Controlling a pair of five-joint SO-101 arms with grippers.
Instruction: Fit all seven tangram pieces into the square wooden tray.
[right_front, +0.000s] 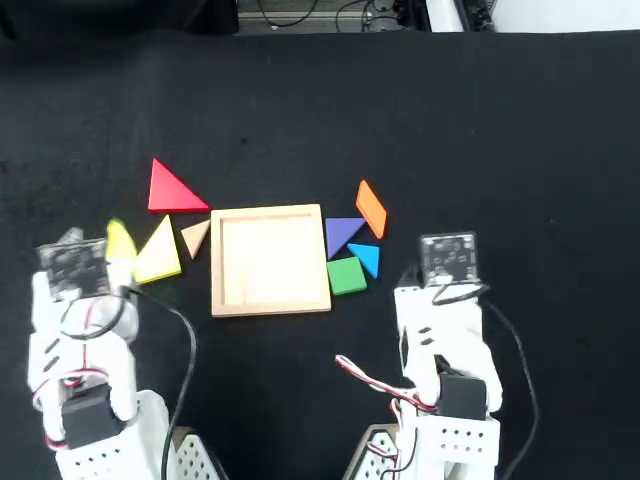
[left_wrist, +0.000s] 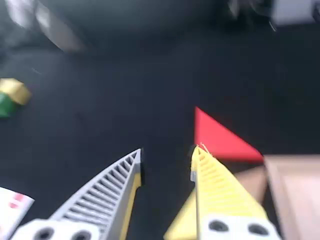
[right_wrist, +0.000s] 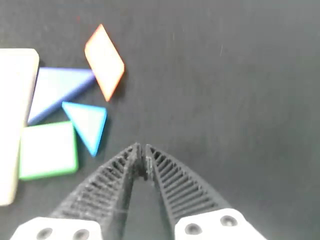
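The square wooden tray (right_front: 270, 296) lies mid-table with nothing in it. Left of it are a red triangle (right_front: 172, 190), a yellow triangle (right_front: 158, 254) and a small tan triangle (right_front: 195, 237). To its right lie an orange parallelogram (right_front: 371, 208), a purple triangle (right_front: 343, 233), a small blue triangle (right_front: 365, 259) and a green square (right_front: 346, 276). My left gripper (left_wrist: 167, 157) is open just left of the yellow triangle (left_wrist: 182, 225), its yellow finger over that piece, with the red triangle (left_wrist: 220, 140) beyond. My right gripper (right_wrist: 141, 150) is shut and holds nothing, right of the blue triangle (right_wrist: 89, 122).
The table is covered in black cloth, with open cloth beyond the pieces. In the left wrist view a small yellow and green object (left_wrist: 12, 95) sits far off to the side. Both arm bases stand at the near edge, with cables trailing beside them.
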